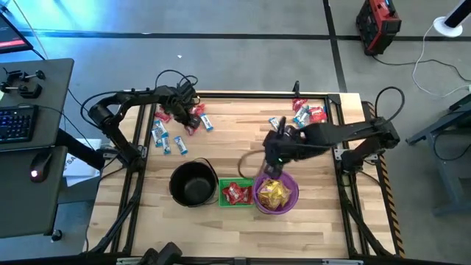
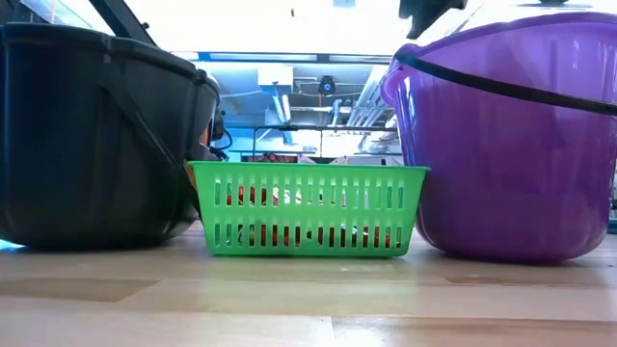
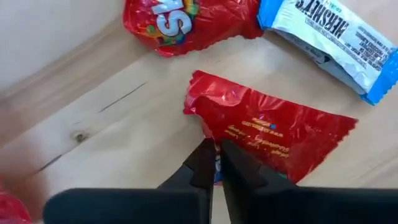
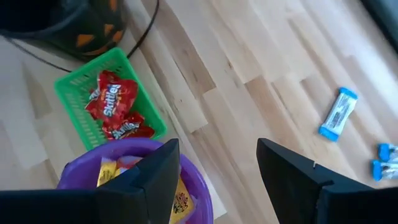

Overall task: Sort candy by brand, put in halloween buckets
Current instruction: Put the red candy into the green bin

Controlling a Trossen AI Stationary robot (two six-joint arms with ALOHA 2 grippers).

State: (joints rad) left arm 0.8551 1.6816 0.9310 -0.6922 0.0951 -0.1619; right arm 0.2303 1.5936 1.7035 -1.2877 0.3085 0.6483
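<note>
Left wrist view: left end effector clamped on red candy wrapper edge; light, crinkly, slippery.

Bare worktop lies open mid-table; the black pail, green basket and purple bucket stand in a row back from the near edge.

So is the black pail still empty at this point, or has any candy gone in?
Empty, as far as shows: from above, the black pail has only a dark bare bottom, while the green basket holds red packs.
</note>
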